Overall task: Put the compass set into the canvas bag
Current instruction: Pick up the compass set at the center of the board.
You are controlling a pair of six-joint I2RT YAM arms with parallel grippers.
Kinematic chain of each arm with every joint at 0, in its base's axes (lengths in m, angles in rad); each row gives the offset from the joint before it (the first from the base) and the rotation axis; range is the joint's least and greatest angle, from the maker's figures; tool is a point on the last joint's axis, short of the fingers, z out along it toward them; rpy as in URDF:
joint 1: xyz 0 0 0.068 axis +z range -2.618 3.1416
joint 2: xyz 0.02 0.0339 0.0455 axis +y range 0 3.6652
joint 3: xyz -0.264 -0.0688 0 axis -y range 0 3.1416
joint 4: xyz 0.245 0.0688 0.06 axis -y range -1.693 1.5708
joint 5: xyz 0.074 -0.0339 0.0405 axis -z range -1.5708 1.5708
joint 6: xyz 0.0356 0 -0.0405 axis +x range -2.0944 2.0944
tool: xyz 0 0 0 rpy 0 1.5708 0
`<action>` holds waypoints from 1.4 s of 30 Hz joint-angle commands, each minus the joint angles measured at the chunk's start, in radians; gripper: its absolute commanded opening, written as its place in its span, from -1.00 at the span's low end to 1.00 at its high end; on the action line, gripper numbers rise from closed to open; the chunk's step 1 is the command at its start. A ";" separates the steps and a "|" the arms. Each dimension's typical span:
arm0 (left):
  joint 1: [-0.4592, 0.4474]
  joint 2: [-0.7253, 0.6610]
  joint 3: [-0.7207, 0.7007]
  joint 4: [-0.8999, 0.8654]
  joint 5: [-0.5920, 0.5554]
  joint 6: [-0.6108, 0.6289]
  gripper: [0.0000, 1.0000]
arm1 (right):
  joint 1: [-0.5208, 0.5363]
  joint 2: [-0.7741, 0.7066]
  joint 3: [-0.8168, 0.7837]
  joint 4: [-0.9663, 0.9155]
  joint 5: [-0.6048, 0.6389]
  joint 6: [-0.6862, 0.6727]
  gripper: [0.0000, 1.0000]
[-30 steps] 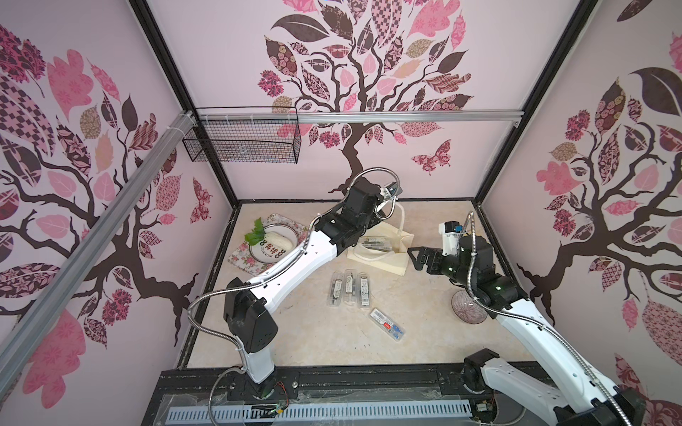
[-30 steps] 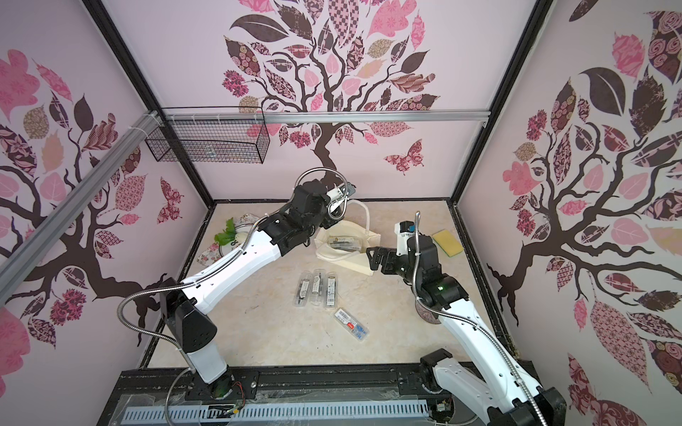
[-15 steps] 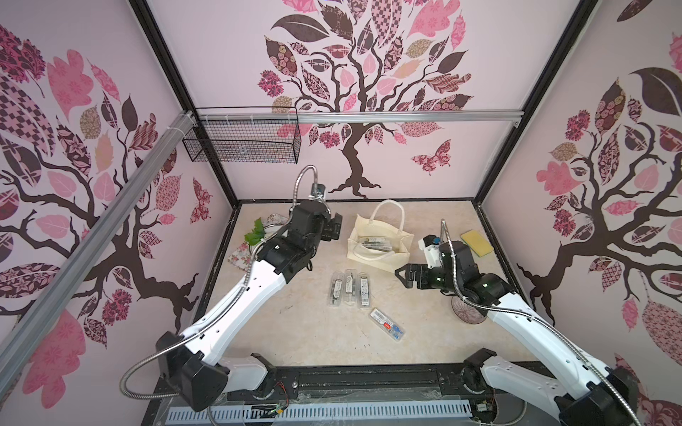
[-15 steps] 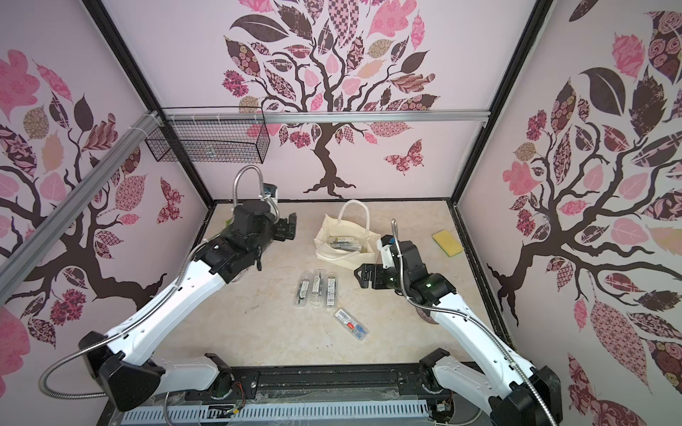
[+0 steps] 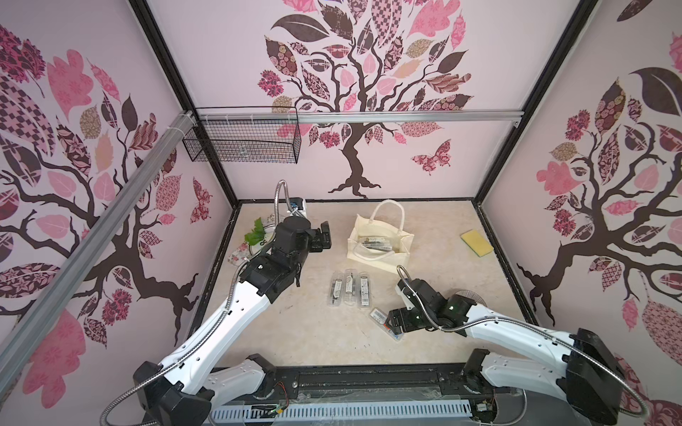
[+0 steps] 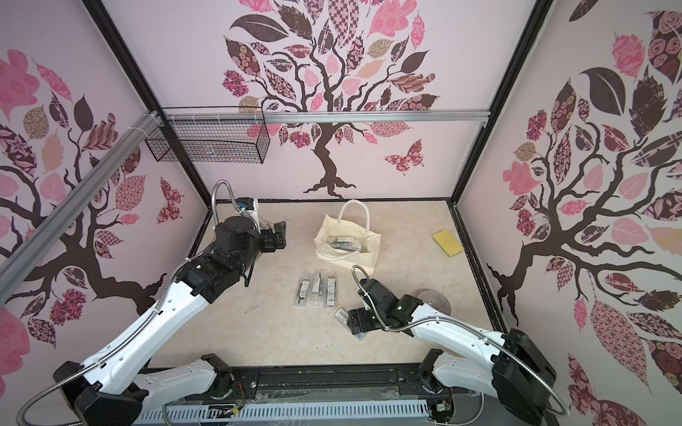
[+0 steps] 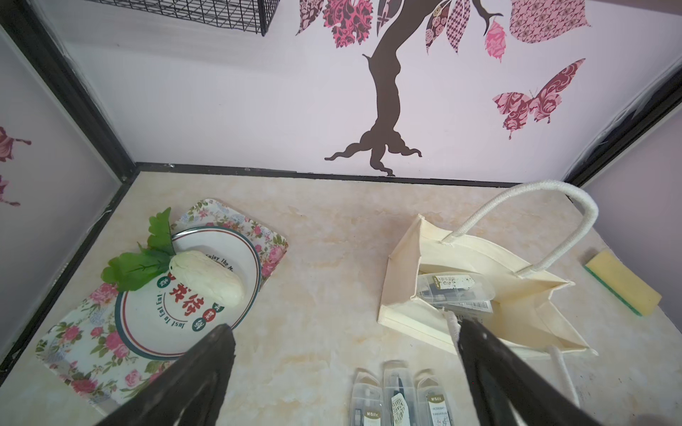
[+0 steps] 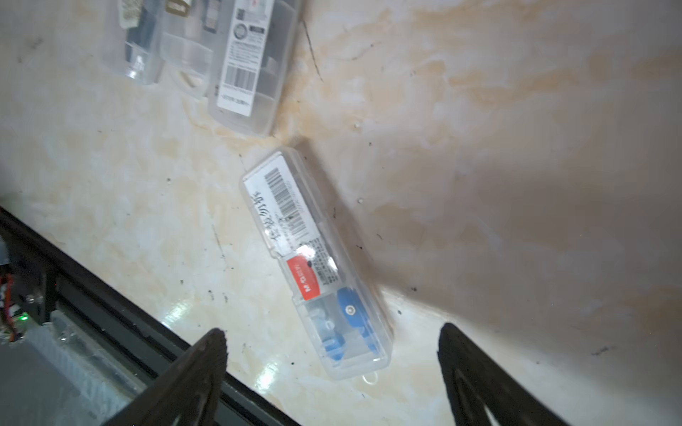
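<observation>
One compass set (image 8: 317, 265) bears barcode (image 8: 286, 201) and red label (image 8: 305, 278).

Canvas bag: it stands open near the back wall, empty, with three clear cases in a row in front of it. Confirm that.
Not quite: the canvas bag is not empty. The left wrist view shows clear cases lying inside it. The rest holds: it stands open near the back wall, with the row of three cases in front of it.

Both top views overlook the whole table (image 5: 302, 332); wrist views sit close.
</observation>
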 commanded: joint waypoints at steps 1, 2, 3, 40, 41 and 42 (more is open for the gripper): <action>0.001 0.011 -0.026 0.039 0.017 -0.012 0.95 | 0.045 0.055 0.029 0.014 0.079 0.000 0.79; 0.002 0.017 -0.022 0.034 0.019 -0.012 0.95 | 0.062 0.073 0.037 0.016 0.092 0.000 0.79; 0.003 0.020 -0.020 0.032 0.020 -0.013 0.95 | 0.069 0.091 0.043 0.018 0.090 0.001 0.79; 0.060 -0.048 -0.144 0.145 0.080 -0.020 0.95 | 0.170 0.382 0.076 0.021 0.285 0.059 0.12; 0.059 -0.052 -0.147 0.148 0.081 -0.021 0.95 | 0.170 0.379 0.077 0.020 0.292 0.059 0.11; 0.061 -0.055 -0.149 0.152 0.081 -0.021 0.95 | 0.170 0.377 0.079 0.017 0.304 0.063 0.07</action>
